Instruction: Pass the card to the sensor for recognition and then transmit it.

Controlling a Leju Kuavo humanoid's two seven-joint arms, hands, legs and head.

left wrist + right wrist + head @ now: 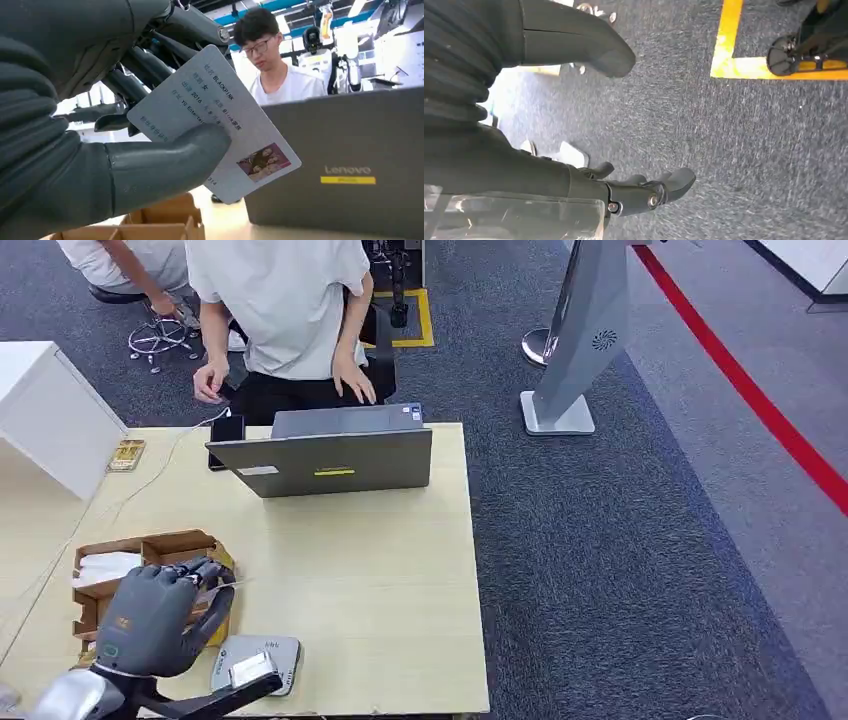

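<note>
Card (220,125) pinched by left hand (160,615) lower left of head view, above wooden box (150,550), near sensor (255,665). Thin thumb grip; card may slip or tilt before reading. Right hand (574,165) empty, fingers loosely apart.

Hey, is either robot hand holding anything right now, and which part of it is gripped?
The left robot hand pinches the card between thumb and fingers at the end away from its photo. The right robot hand holds nothing, fingers apart above the carpet.

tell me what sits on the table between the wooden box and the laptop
Nothing: in the head view, bare tabletop separates the wooden box from the laptop.
</note>
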